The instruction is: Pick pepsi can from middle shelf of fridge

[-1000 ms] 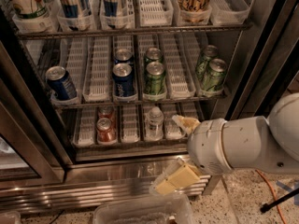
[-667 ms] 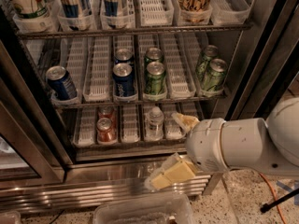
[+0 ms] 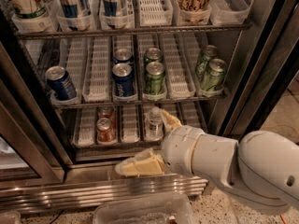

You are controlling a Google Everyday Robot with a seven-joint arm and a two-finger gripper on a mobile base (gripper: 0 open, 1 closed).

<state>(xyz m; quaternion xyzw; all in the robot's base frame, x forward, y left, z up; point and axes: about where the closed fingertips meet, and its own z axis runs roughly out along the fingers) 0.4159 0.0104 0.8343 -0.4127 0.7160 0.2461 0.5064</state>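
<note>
Three blue cans sit on the middle shelf (image 3: 140, 98) of the fridge (image 3: 261, 55). The pepsi can (image 3: 124, 80) stands at the near end of a white lane tray left of centre. It is upright, long axis vertical, with its silver top and pull tab facing up. A second blue can (image 3: 123, 56) stands upright right behind it in the same lane. A tilted blue can (image 3: 60, 83) leans its top leftward in the far-left lane. Green cans (image 3: 154, 77) stand in the lane just right of the pepsi can.

My gripper (image 3: 142, 143) hangs below that shelf, above the ribbed steel base (image 3: 93, 190) and well apart from the pepsi can. My jaws are spread wide with nothing between them. One of the pale fingers (image 3: 140, 164) points left and low, and the other rises beside a small bottle (image 3: 153, 122). A red can (image 3: 105, 129) stands left of the bottle.
</note>
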